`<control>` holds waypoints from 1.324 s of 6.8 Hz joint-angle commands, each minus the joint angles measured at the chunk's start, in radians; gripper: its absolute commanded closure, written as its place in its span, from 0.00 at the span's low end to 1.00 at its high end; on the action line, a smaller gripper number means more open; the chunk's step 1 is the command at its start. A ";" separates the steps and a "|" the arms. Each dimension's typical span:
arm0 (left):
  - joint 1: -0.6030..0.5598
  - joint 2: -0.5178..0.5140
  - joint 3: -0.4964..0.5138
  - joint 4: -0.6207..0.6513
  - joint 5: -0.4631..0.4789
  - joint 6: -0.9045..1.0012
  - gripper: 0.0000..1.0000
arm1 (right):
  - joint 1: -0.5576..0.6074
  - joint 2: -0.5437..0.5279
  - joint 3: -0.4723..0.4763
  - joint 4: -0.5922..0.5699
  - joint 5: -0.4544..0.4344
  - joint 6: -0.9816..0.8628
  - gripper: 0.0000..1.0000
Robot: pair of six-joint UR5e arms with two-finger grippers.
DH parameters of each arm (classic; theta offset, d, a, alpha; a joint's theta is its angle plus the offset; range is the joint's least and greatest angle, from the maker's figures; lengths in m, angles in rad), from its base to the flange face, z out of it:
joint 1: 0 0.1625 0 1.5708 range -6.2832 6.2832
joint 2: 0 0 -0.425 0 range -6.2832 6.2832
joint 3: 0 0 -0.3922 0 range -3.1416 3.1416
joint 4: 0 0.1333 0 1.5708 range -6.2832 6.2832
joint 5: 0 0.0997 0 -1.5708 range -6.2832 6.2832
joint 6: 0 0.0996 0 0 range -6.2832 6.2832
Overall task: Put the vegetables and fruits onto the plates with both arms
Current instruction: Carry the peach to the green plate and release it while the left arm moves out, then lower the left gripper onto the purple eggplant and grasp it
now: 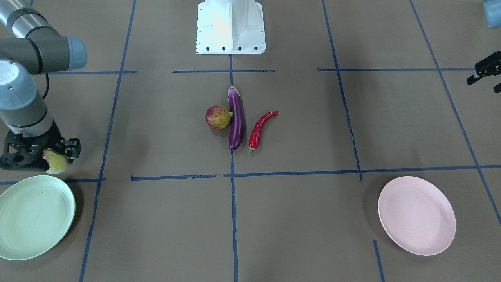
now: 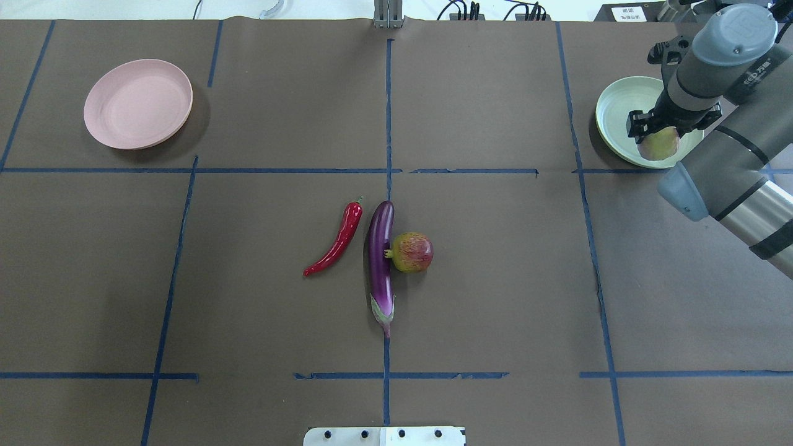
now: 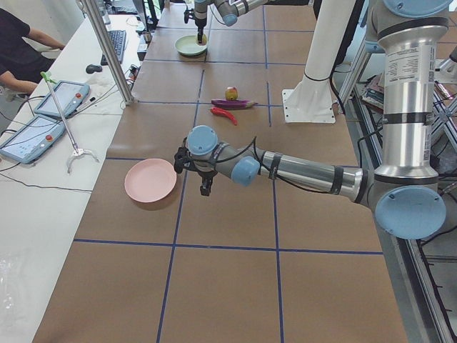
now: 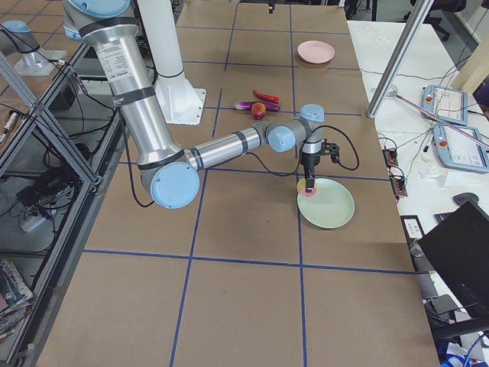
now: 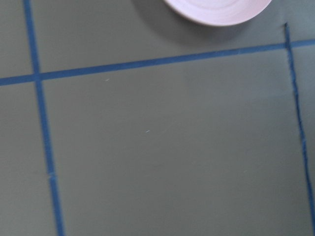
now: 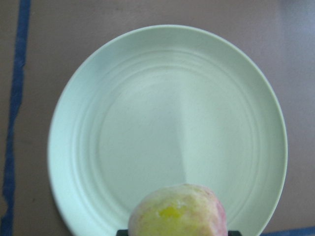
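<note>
My right gripper (image 2: 660,131) is shut on the pale yellow-green peach (image 2: 658,145) and holds it above the near rim of the mint green plate (image 2: 619,105). The right wrist view shows the peach (image 6: 178,211) over that plate (image 6: 167,98). The pomegranate (image 2: 412,252), the purple eggplant (image 2: 380,260) and the red chili (image 2: 334,244) lie together at the table's middle, the pomegranate touching the eggplant. My left gripper (image 1: 484,83) hangs open and empty near the pink plate (image 1: 417,215). The pink plate (image 2: 138,103) holds nothing.
The white base block (image 1: 231,27) stands at the robot's edge of the table. Blue tape lines (image 2: 388,124) mark the brown table into squares. A metal pole (image 3: 107,50) and a side desk with tablets (image 3: 36,136) stand beyond the plates' edge.
</note>
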 commanded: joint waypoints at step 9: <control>0.846 -0.730 0.160 0.203 0.668 -0.819 0.00 | 0.060 0.028 -0.082 0.235 0.168 0.012 0.00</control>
